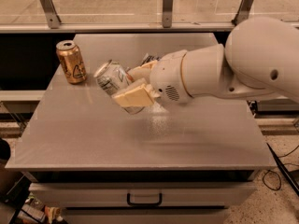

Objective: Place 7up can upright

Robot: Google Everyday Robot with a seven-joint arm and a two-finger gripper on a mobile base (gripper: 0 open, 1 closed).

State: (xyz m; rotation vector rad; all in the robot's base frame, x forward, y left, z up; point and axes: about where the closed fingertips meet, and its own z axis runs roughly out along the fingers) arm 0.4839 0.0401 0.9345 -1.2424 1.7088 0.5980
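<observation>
7up can (110, 78) — atilt between fingers (133, 97) of the gripper (130, 85) — over the table (140, 141)

Soft even light glares faintly on table (196, 141) beneath the claw (127, 84).

nothing legible on the 7up can (110, 77) in the gripper (134, 84); gold can (71, 62) bears black marks, perhaps letters.
</observation>
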